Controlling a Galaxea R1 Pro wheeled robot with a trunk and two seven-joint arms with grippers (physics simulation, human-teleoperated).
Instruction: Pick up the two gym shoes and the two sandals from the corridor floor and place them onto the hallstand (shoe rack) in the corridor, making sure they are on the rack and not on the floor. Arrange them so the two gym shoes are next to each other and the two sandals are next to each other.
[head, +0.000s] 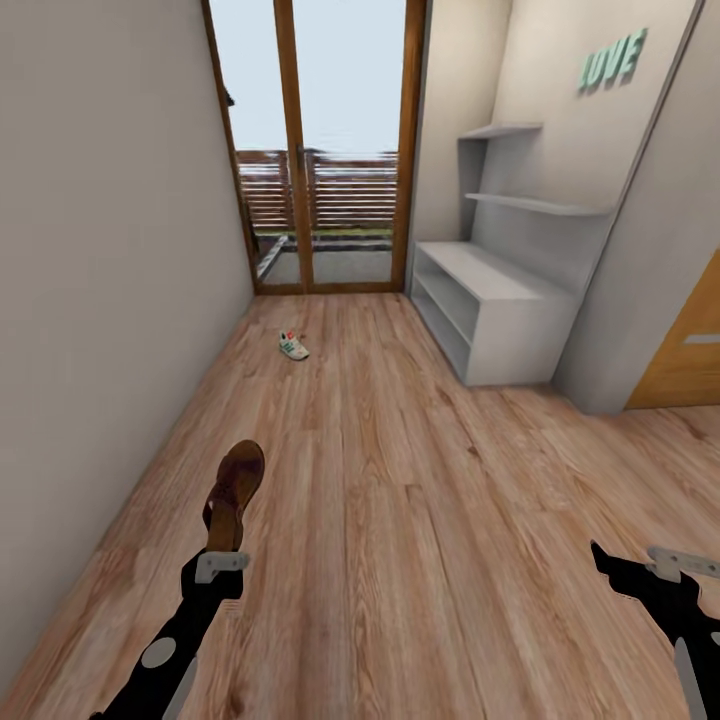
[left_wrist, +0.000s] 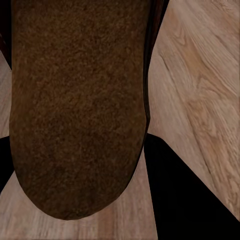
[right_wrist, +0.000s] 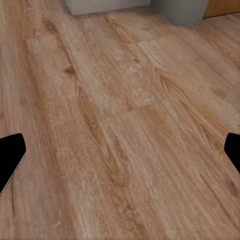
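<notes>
The task is at an early stage, judging by the hallstand (head: 500, 310) at the far right under the turquoise letters: what shows of its top and two low shelves carries no shoes. The left gripper (head: 222, 558) is clamped on one sandal (head: 234, 492), held raised above the corridor floor (head: 400, 520) at the near left; the left wrist view has its brown sole close up. One gym shoe (head: 293, 346) lies on the floor far ahead, near the glass doors (head: 315, 140). The right gripper (head: 625, 565), at the near right, has its jaws spread and holds nothing. Left to do: carry this sandal to the rack, then fetch the rest.
</notes>
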